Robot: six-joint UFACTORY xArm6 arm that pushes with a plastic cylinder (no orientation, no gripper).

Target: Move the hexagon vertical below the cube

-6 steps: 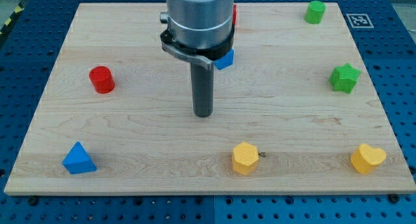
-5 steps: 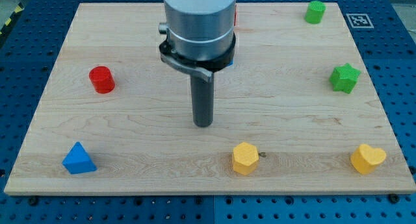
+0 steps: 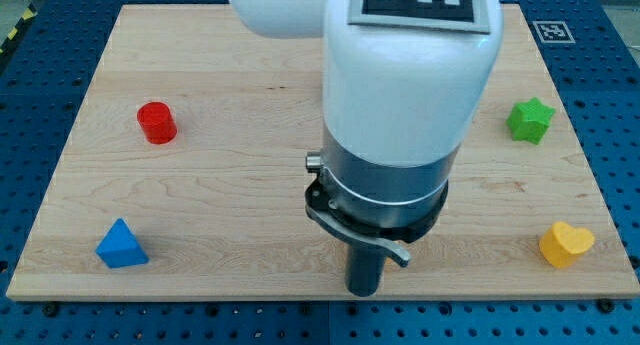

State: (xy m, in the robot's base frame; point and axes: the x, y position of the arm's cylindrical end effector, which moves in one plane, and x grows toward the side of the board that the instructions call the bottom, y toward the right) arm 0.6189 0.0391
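Note:
My arm's white and grey body fills the middle of the camera view. The dark rod comes out below it, and my tip [image 3: 363,291] rests near the bottom edge of the wooden board [image 3: 220,185]. The yellow hexagon and the blue cube do not show; the arm covers the places where they lay. I cannot tell whether the tip touches the hexagon.
A red cylinder [image 3: 156,122] stands at the view's left. A blue triangular block [image 3: 122,244] lies at bottom left. A green star [image 3: 530,119] is at the right and a yellow heart [image 3: 565,244] at bottom right. A printed marker [image 3: 553,31] sits at top right.
The arm has moved toward the view's bottom and a little right. My tip went from the board's middle to near its bottom edge. The yellow hexagon, blue cube and top-right green block are now hidden.

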